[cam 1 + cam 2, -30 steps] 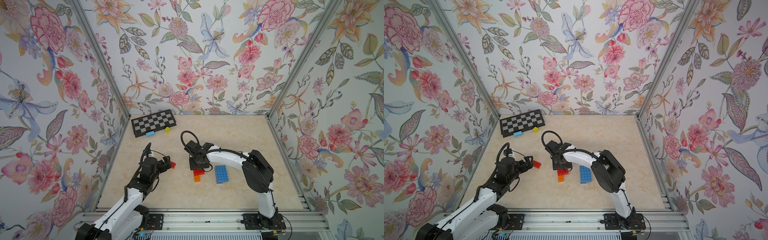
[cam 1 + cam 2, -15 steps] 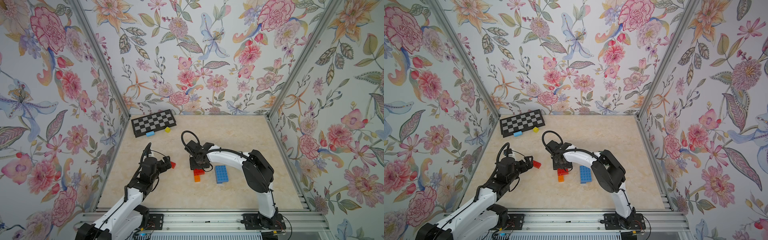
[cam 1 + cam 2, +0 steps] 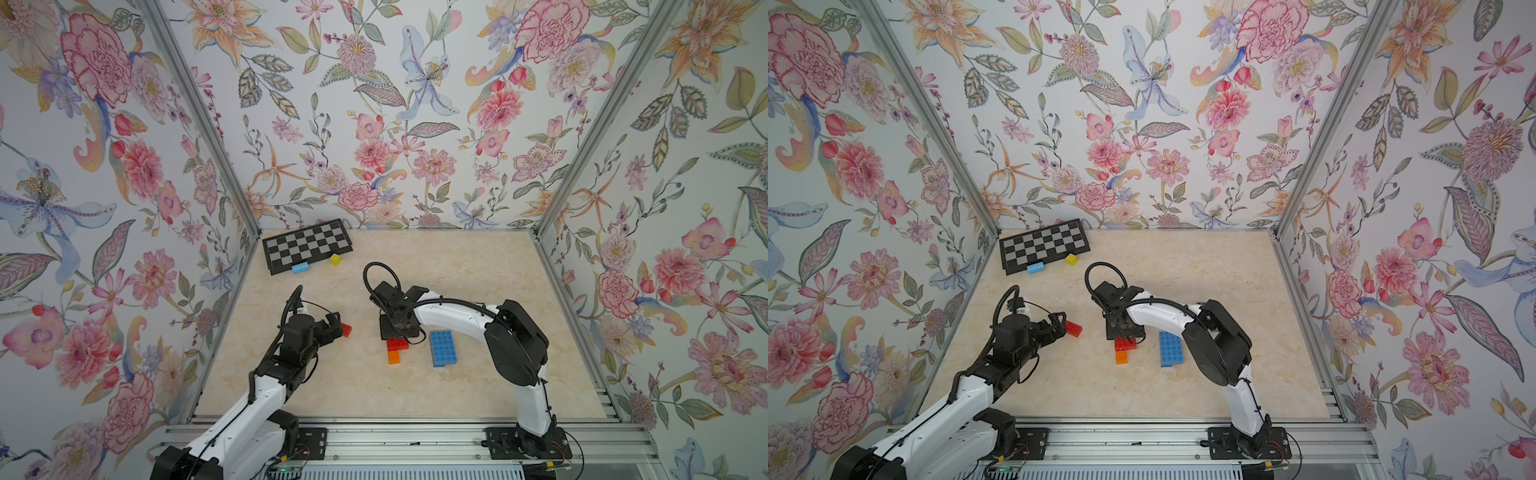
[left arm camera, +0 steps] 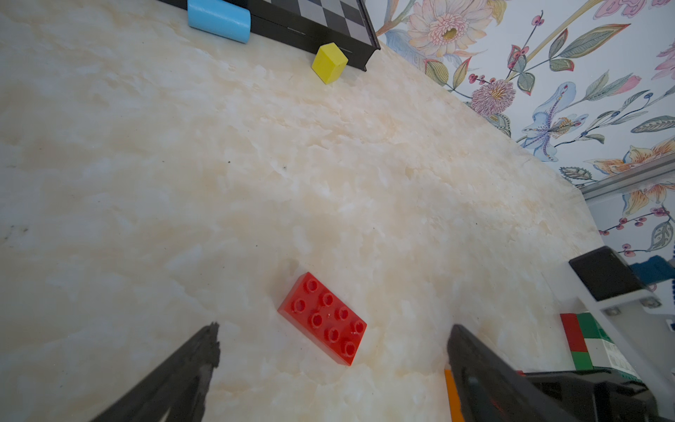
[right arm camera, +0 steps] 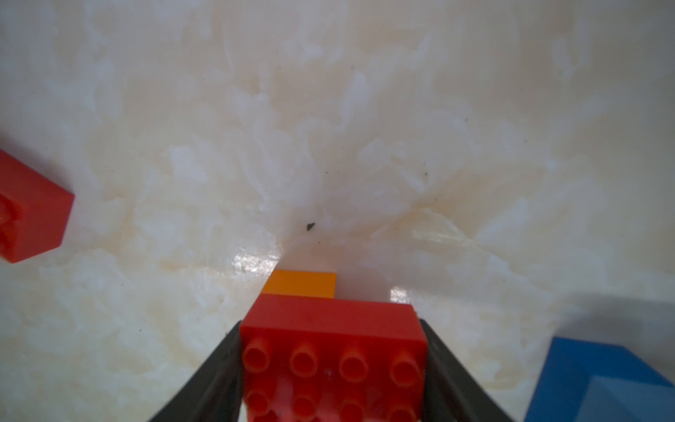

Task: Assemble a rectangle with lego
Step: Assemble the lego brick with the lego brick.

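Observation:
A loose red lego brick (image 3: 346, 329) (image 4: 323, 318) lies studs up on the marble floor. My left gripper (image 3: 334, 324) (image 4: 335, 336) hovers just short of it, open wide, with the brick ahead of its fingertips. My right gripper (image 3: 399, 328) (image 5: 332, 365) is shut on a red studded brick (image 5: 332, 350) (image 3: 397, 344) that belongs to a small stack. An orange brick (image 3: 394, 357) (image 5: 299, 283) sticks out beyond it. In the left wrist view the stack's side (image 4: 584, 339) shows red and orange bricks. A blue lego block (image 3: 442, 348) (image 3: 1170, 349) lies right of the stack.
A black and grey checkerboard (image 3: 307, 245) lies at the back left, with a light blue cylinder (image 3: 300, 268) and a yellow cube (image 3: 335, 259) at its front edge. Flowered walls close the floor on three sides, and a metal rail runs along the front.

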You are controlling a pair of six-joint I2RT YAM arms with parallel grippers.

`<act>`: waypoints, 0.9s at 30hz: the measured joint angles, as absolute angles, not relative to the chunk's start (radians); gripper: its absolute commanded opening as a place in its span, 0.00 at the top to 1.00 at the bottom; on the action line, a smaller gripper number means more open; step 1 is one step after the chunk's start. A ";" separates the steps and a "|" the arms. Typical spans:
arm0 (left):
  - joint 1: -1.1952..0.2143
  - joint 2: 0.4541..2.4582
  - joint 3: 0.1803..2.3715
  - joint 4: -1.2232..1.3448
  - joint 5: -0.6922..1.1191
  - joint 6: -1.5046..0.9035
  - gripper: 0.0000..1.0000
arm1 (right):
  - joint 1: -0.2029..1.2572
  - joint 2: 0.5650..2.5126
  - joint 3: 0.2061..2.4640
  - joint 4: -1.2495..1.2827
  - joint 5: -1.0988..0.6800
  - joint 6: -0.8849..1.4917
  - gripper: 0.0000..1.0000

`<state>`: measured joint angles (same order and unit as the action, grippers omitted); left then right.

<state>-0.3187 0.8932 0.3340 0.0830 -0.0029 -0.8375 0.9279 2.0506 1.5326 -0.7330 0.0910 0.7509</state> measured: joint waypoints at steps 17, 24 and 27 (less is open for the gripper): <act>-0.319 0.931 0.334 0.082 -0.003 -0.833 0.01 | 0.936 2.077 1.589 -0.793 0.102 0.764 0.35; -0.319 0.944 0.345 0.072 -0.003 -0.825 0.01 | 0.936 2.077 1.590 -0.816 0.112 0.760 0.12; -0.319 0.944 0.350 0.070 -0.003 -0.822 0.01 | 0.936 2.076 1.590 -0.820 0.115 0.759 0.08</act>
<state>-0.3187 0.9436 0.3500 0.0704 -0.0032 -0.8219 0.9356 2.0758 1.5898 -0.8200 0.1154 0.7589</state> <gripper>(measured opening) 0.989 0.901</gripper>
